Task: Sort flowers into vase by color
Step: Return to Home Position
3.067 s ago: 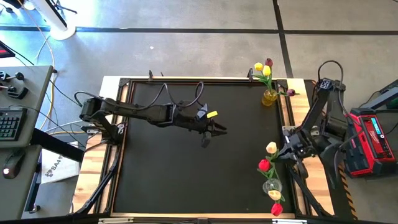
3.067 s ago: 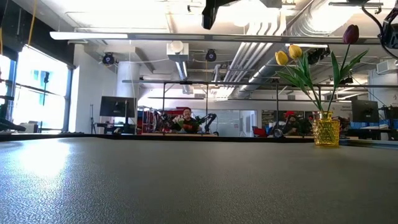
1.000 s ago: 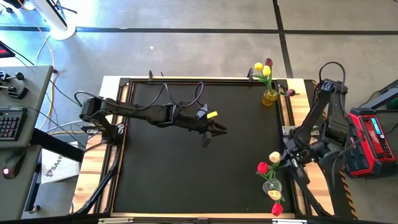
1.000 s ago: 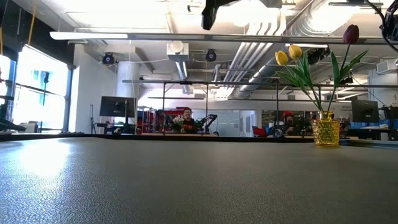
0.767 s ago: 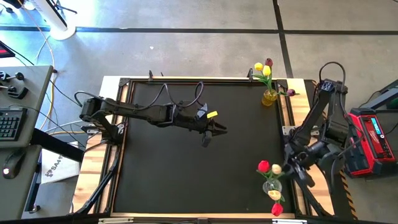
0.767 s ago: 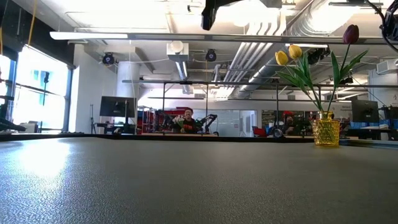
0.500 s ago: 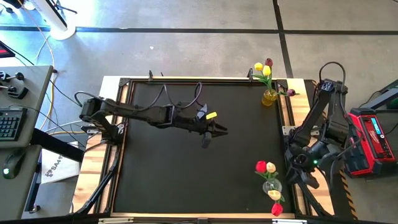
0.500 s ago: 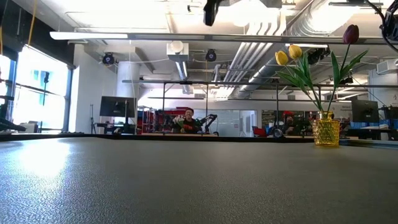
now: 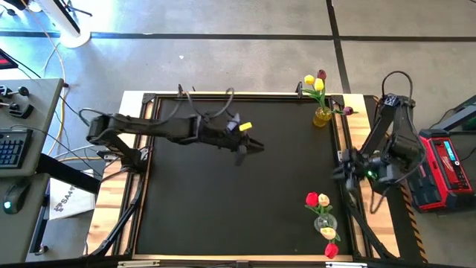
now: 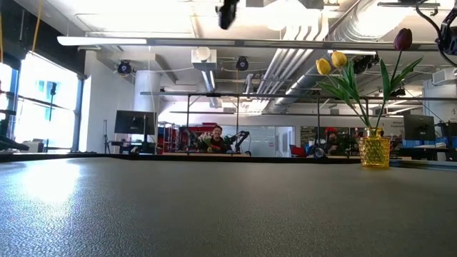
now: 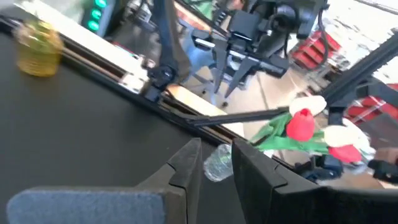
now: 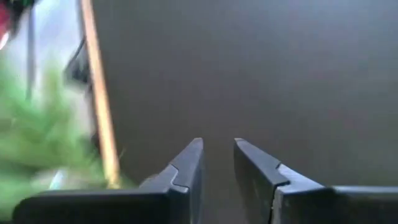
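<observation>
- Flowers (image 9: 312, 199) stand in two vases along the right edge of the black table (image 9: 223, 208).
- Clear vase (image 9: 325, 222), toward the bottom right corner of the high view, holds two red heads (image 9: 331, 250) and two cream heads (image 9: 328, 233). The stems lean apart, so the heads fan out on either side of the vase.
- Yellow vase (image 9: 322, 116) is at the top right corner of that view. It holds two yellow tulips (image 9: 309, 80) and two maroon tulips (image 9: 321, 74), one drooping over the wooden rim (image 9: 341, 126).
- Left gripper (image 9: 251, 147) hangs above the middle of the table, well apart from both vases. Its fingers (image 11: 186, 163) are a narrow gap apart and hold nothing.
- Right gripper (image 12: 217, 146) hangs at the table's right edge, between the two vases and touching neither. Its fingers (image 12: 255, 167) are likewise slightly parted, with nothing between them.
- Person (image 10: 216, 138), far back in the room, shows in the low view.
</observation>
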Controlling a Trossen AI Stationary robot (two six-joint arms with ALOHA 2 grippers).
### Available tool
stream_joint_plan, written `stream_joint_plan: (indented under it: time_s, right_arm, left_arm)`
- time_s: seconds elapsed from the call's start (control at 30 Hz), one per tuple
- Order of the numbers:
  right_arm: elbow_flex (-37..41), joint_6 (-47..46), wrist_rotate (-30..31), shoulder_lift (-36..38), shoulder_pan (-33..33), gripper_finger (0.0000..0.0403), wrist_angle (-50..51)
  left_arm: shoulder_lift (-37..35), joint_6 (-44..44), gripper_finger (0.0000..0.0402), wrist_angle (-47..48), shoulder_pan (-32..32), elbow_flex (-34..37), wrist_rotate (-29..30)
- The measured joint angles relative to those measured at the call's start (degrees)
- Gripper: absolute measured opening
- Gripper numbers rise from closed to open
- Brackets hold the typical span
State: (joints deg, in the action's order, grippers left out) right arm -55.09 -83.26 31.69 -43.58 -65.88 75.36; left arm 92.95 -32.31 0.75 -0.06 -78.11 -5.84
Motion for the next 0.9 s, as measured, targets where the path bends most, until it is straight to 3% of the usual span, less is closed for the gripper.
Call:
stream_joint_plan:
  time_s: [0.07, 0.17, 0.3, 0.4, 0.53, 0.7, 0.9]
  right_arm:
    - [0.0, -1.27, 5.46, 0.65, 1.13, 0.0072, 2.78]
    - [0.0, 4.42, 13.52, 1.91, 2.7, 0.0064, 0.47]
    - [0.0, 20.87, 22.68, 3.58, 6.26, 0.0054, -9.53]
    - [0.0, 35.0, 23.93, 5.08, 11.47, 0.0045, -18.57]
    - [0.0, 48.8, 19.5, 6.75, 21.1, 0.0031, -29.55]
    - [0.0, 62.68, 7.97, 6.23, 34.45, 0.0015, -42.35]
    - [0.0, 65.36, -5.46, 1.4, 50.81, 0.0002, -47.96]
  left_arm:
    - [-2.05, 1.17, 0.0076, 2.5, 0.65, 0.0, 1.58]
    - [-5.07, 4.16, 0.0073, 5.78, 2.08, 0.0, 0.69]
    - [-8.11, 8.11, 0.0042, 5.75, 5.06, -0.04, -5.27]
    - [-9.67, 10.59, 0.001, 5.87, 8.12, -0.04, -6.3]
    - [-10.91, 12.88, 0.0006, 5.31, 12.77, -0.04, -10.74]
    - [-11.63, 16.42, 0.0001, 4.48, 16.93, -0.07, -14.49]
    - [-10.88, 21.53, 0.0, -1.03, 19.88, -0.15, -19.07]
